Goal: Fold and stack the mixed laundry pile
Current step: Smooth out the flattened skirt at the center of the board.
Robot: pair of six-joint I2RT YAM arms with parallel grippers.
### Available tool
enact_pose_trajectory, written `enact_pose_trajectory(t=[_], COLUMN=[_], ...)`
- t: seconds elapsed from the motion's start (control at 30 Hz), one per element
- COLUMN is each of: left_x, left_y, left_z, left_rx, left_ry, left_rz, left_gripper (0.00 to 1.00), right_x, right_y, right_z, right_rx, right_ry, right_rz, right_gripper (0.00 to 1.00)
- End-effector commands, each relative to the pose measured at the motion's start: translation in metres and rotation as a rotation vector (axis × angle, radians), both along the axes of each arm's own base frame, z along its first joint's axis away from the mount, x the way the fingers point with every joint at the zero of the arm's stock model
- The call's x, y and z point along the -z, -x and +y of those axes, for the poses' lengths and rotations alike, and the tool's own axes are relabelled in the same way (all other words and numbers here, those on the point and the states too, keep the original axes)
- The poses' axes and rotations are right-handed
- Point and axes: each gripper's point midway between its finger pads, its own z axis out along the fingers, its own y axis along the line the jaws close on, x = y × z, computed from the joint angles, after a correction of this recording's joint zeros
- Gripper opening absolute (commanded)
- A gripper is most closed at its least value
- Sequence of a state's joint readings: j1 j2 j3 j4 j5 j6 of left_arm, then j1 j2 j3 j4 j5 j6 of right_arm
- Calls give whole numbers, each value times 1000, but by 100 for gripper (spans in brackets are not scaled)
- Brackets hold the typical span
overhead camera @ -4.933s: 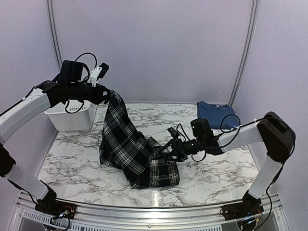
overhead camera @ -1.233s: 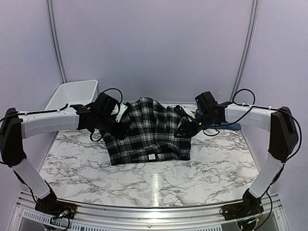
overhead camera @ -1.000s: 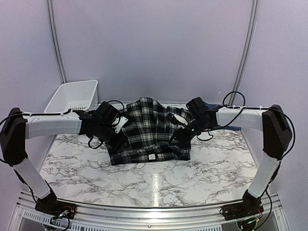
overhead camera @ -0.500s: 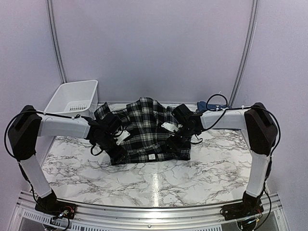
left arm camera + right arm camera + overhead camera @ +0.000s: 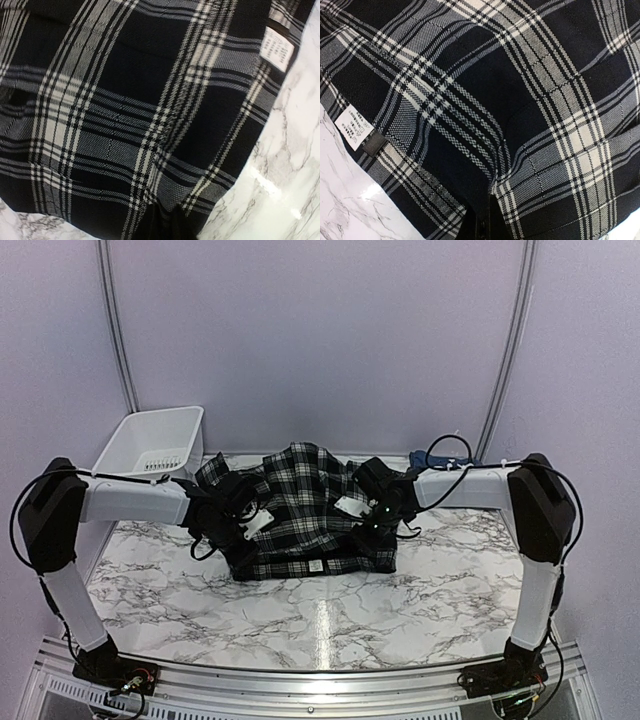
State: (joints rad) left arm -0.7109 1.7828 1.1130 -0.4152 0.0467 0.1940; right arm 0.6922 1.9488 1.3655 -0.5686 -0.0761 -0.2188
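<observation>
The black-and-white plaid garment (image 5: 305, 510) lies spread on the marble table, a white label (image 5: 316, 565) at its near hem. My left gripper (image 5: 240, 542) is down on its near-left corner, closing on a fold of plaid (image 5: 172, 200). At the near-right corner my right gripper (image 5: 370, 533) is shut on a ridge of the same cloth (image 5: 495, 192). Plaid fills both wrist views, with only dark fingertips (image 5: 150, 227) (image 5: 485, 227) at the bottom edge. A strip of the navy t-shirt (image 5: 440, 458) shows at the back right, mostly behind the right arm.
A white plastic bin (image 5: 150, 445) stands at the back left corner. Bare marble table (image 5: 320, 620) lies between the garment and the arm bases. Marble shows beside the cloth in both wrist views (image 5: 295, 165) (image 5: 340, 205).
The garment was hung up and has been laid flat. Both grippers then came down to its near corners; the right has shut on the cloth and the left is still closing.
</observation>
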Motion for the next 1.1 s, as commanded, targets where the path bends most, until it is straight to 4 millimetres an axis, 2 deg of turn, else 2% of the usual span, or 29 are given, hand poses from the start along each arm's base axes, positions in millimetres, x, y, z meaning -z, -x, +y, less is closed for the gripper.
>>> enact_pose_trajectory(t=[0.0,0.1,0.27,0.4,0.5,0.57,0.63,0.73,0.77,0.83,0.9,1.0,1.07], left_x=[-37,-58,-107,-144,-158,-156,-144,-106,-92,-65,-43,-22,-16], left_y=[-1,-8,-26,-39,-40,-34,-22,8,19,37,49,61,77], left_z=[-3,2,15,20,20,17,15,16,18,22,25,19,3], left_rx=[1,-40,-130,-190,-179,-148,-103,-24,1,30,39,57,100], left_ry=[52,71,132,189,208,216,213,152,121,67,21,-9,0], left_rz=[-47,-99,-215,-287,-314,-295,-246,-162,-137,-90,-43,18,67], left_gripper=[3,0,0,0,0,0,0,0,0,0,0,0,0], right_x=[-45,-77,-129,-157,-167,-158,-140,-102,-82,-56,-33,6,20], right_y=[-9,-13,-23,-27,-26,-19,-9,18,33,53,71,83,86], right_z=[7,7,-4,-9,-8,-8,-9,-9,-9,-10,-10,-25,-39], right_rx=[5,23,74,105,90,63,41,-2,-22,-46,-58,-16,23], right_ry=[-33,-62,-78,-93,-114,-101,-79,-77,-62,-48,-55,22,72], right_rz=[-72,-116,-241,-302,-317,-289,-229,-108,-59,8,88,176,226], right_gripper=[0,0,0,0,0,0,0,0,0,0,0,0,0])
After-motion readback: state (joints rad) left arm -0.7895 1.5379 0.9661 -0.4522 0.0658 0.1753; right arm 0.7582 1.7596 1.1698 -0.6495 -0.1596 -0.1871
